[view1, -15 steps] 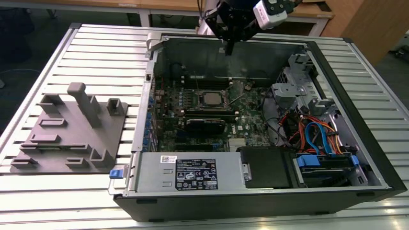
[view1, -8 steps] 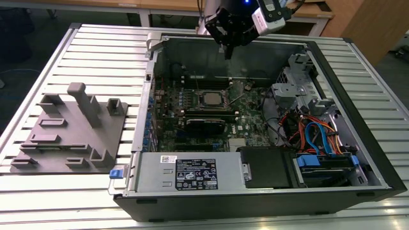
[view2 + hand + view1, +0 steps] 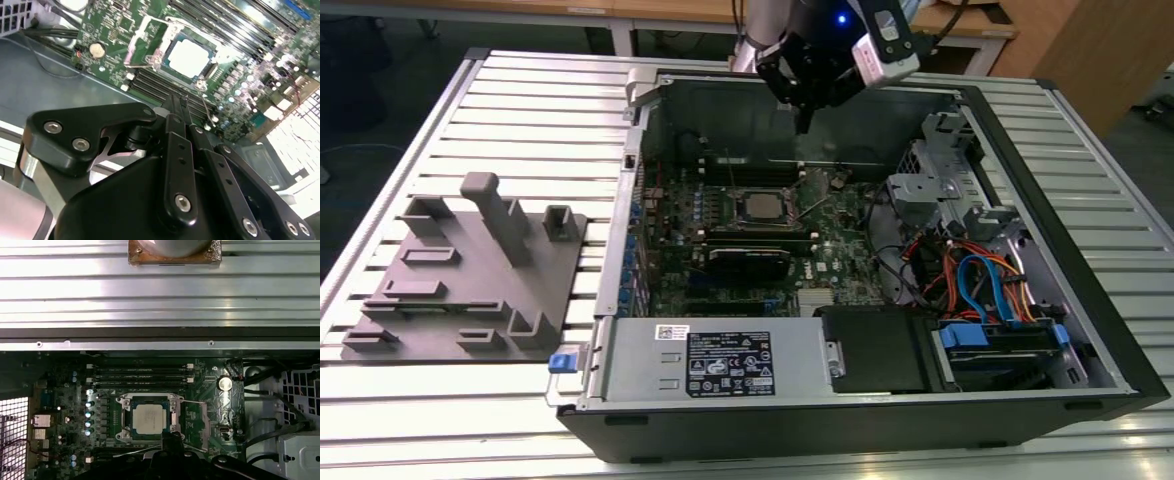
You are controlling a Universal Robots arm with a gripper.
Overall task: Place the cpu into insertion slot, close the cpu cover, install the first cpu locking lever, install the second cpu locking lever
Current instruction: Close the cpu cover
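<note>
- Exterior view: my gripper [image 3: 803, 122] hangs high over the far wall of the open computer case [image 3: 1107, 330], fingers pointing down. The chip [image 3: 761, 207] lies well below it, further in toward the middle of the green board [image 3: 843, 272].
- Second wrist view: the two fingers [image 3: 172, 125] lie pressed together with nothing between them, so I read the tool as closed and empty.
- The chip is already seated flat in its socket [image 3: 120, 432], silver top up.
- The cover [image 3: 151, 401] looks to me to be standing open at the side of the socket, with the chip uncovered.
- A thin wire lever [image 3: 192, 402] runs along one side of the socket. Whether it is hooked under its catch I cannot tell.
- Relation that matters: the socket sits square to the long memory slots [image 3: 140, 375], and in the first wrist view my fingertips line up just beside the socket edge opposite those slots, near the lever side, but apart from it in height.
</note>
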